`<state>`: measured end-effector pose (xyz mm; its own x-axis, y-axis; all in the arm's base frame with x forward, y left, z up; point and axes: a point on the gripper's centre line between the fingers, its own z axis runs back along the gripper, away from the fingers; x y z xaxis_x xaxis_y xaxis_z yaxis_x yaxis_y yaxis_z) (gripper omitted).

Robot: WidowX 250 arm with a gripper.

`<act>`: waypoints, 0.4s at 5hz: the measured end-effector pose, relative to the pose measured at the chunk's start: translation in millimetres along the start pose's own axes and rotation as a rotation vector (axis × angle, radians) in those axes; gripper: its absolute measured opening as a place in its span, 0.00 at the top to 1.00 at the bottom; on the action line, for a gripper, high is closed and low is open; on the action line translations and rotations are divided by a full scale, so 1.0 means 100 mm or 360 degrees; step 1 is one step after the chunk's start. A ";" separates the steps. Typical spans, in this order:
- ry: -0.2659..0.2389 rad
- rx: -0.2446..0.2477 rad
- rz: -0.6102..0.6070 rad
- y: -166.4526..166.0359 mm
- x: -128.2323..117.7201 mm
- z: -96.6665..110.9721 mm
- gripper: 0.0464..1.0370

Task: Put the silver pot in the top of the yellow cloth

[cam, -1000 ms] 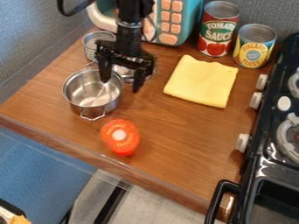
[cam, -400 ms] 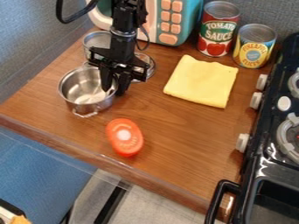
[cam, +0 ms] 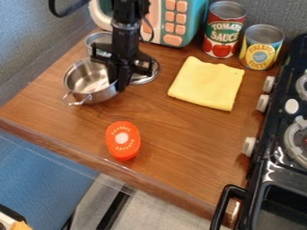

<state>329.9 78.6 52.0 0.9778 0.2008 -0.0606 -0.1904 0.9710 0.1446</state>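
The black gripper (cam: 120,80) hangs at the upper left, shut on the right-hand rim of the silver pot, one finger inside the pot and one outside. The silver pot (cam: 96,96) is a little tilted, with a wire handle at its lower left. The yellow cloth (cam: 207,84) lies folded flat on the wooden counter, right of the gripper and apart from the pot.
A red-orange tomato-like object (cam: 123,144) lies in front of the pot. Behind stand a metal container (cam: 98,40), a round lid (cam: 144,79), a toy microwave (cam: 172,22), a tomato can (cam: 223,29) and a pineapple can (cam: 261,46). The stove (cam: 264,166) borders the right side.
The gripper has closed on the pot's rim. The pot has turned, its front handle swinging left, and tilted slightly. The red-orange object has shifted slightly.
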 end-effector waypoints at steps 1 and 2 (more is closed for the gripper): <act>-0.0055 -0.0014 -0.0045 -0.15 -0.08 0.29 0.97; -0.0168 -0.0068 -0.0178 -0.55 -0.13 0.59 0.97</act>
<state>332.4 15.3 103.4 0.9964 0.0788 0.0304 -0.0815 0.9916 0.1005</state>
